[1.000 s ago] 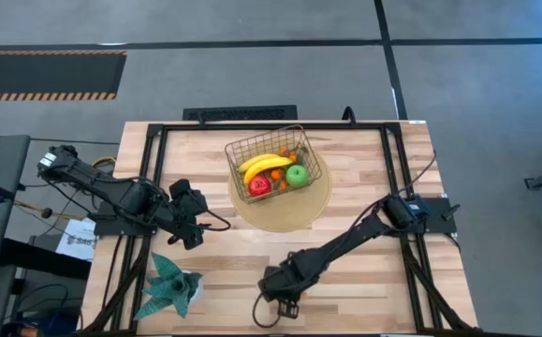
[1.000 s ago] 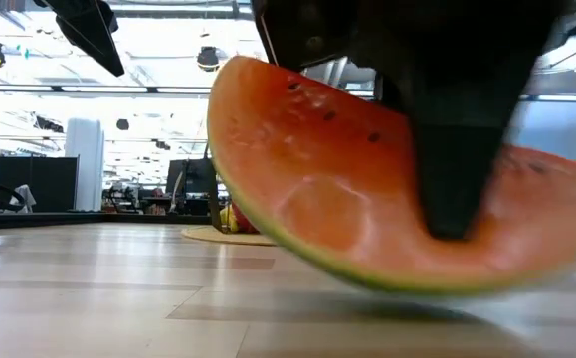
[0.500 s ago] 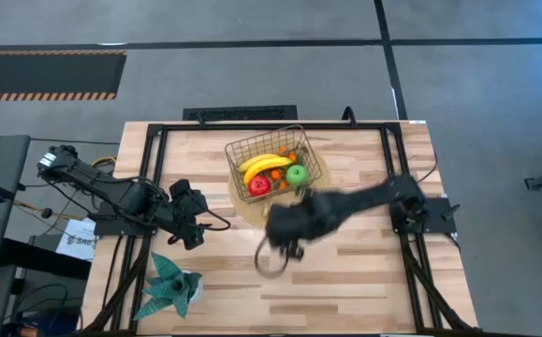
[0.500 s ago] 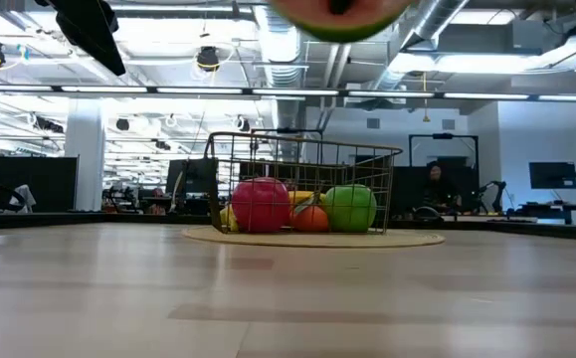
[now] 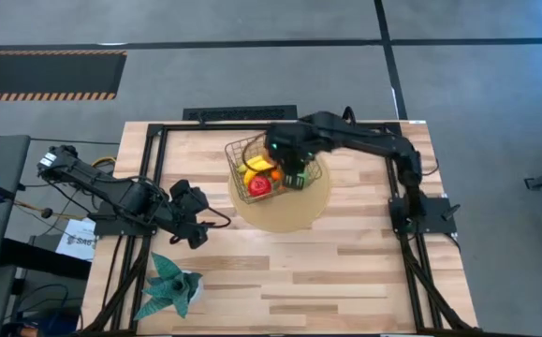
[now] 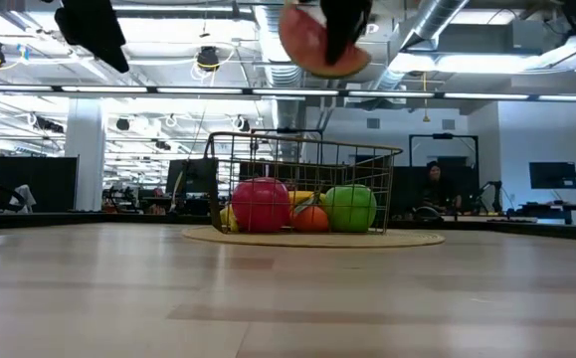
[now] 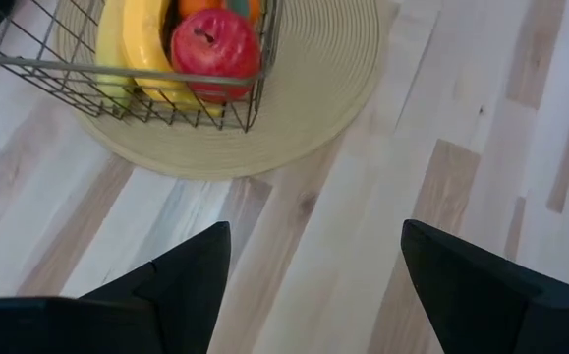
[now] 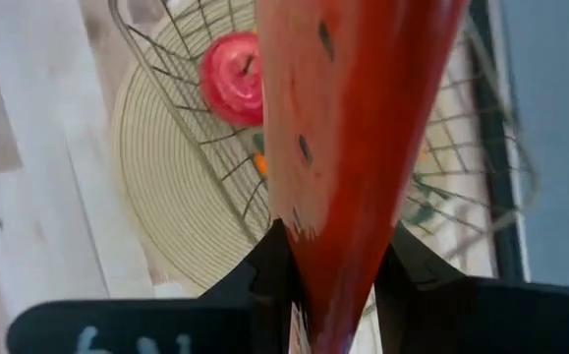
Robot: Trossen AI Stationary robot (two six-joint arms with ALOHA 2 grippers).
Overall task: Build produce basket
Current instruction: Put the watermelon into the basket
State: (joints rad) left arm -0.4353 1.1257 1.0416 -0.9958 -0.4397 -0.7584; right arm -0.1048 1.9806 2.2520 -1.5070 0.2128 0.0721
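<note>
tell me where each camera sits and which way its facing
High: overhead, straight down; both arms, right gripper over the basket.
Low: table height, level; basket, watermelon slice above.
Left wrist: past the left gripper at the red apple.
Right wrist: down the clamped slice.
All share the basket.

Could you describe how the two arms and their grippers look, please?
Both arms are dark, nearly black, and jointed. The left arm trails a thin black cable near its gripper. That gripper's fingers are matte black wedges. The right arm stands on a black frame; white marks show on the right gripper.
</note>
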